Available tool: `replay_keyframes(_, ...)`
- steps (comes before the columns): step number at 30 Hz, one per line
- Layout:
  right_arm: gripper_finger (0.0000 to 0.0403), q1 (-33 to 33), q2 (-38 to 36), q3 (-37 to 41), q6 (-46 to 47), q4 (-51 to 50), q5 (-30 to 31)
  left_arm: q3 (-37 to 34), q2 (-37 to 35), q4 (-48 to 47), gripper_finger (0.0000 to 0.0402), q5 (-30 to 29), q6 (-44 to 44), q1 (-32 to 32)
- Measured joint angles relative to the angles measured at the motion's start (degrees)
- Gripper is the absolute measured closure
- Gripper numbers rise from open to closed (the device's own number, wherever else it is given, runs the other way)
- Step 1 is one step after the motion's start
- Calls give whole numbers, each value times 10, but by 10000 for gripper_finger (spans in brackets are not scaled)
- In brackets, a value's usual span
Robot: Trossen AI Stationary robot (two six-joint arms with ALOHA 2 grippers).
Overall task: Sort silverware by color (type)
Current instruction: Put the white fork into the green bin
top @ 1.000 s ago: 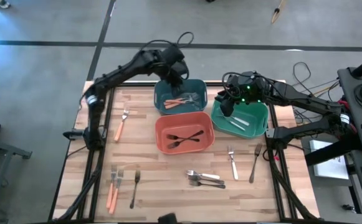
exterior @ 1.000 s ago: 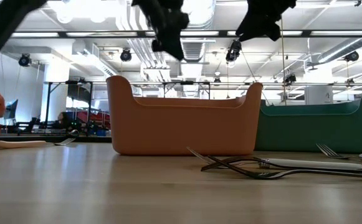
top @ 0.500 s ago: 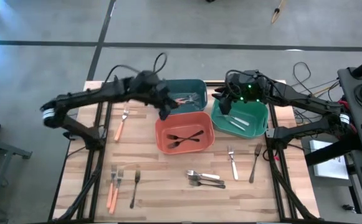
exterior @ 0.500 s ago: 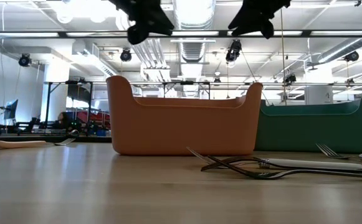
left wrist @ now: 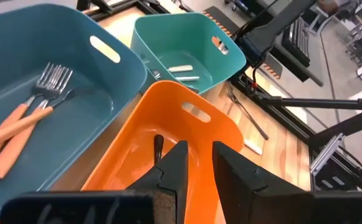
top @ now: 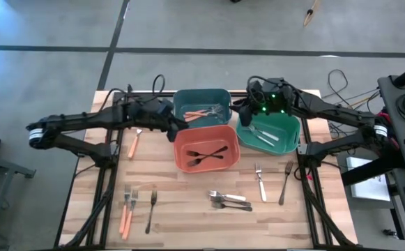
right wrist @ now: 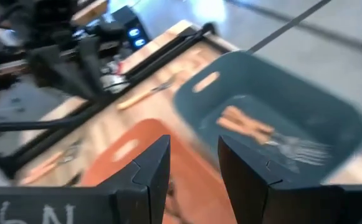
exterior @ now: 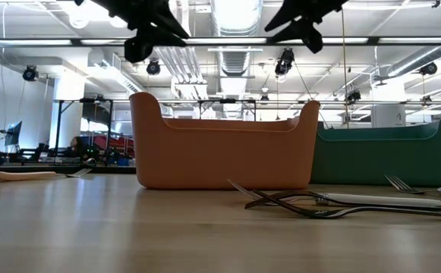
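Left claw (left wrist: 196, 165) swung from teal bin (top: 202, 104) toward orange bin (top: 205, 148), slightly parted (empty), right claw (right wrist: 190, 163) spread, empty

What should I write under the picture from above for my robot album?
Two robot arms hover over three bins while forks wait on the wooden table to be sorted.
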State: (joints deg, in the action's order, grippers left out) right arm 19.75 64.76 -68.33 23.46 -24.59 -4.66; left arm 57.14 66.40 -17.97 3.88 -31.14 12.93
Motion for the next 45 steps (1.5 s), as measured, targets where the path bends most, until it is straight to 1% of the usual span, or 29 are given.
replay_keyframes(4, 277, -2, 16, -18, 37, -1, -61, 0, -8, 0, 345, -3, 8, 0)
replay_keyframes(6, 277, -4, 21, -27, 46, -3, -74, 0, -8, 0, 345, -4, 12, 0)
replay_keyframes(15, 277, -11, 36, -63, 55, -21, -74, 0, 0, 0, 345, -4, 21, 0)
replay_keyframes(20, 277, -11, 37, -67, 65, -29, -74, 0, 1, -1, 345, -4, 22, 0)
replay_keyframes(27, 277, -12, 36, -71, 75, -83, -76, 0, 1, -1, 345, -4, 32, 0)
replay_keyframes(29, 277, -17, 36, -71, 92, -89, -80, 0, 1, -2, 345, -4, 32, 0)
replay_keyframes(31, 277, -23, 35, -71, 114, -92, -104, 0, 1, -2, 345, -4, 34, 0)
replay_keyframes(34, 277, -39, 35, -71, 155, -95, -161, 0, 1, -2, 345, -4, 39, 0)
replay_keyframes(37, 277, -70, 35, -71, 196, -101, -209, 0, 1, -2, 345, -4, 51, 0)
replay_keyframes(41, 277, -122, 35, -71, 239, -135, -219, 0, 1, -2, 345, -5, 64, 0)
replay_keyframes(45, 277, -168, 35, -71, 279, -199, -218, 0, 1, -2, 345, -4, 77, 0)
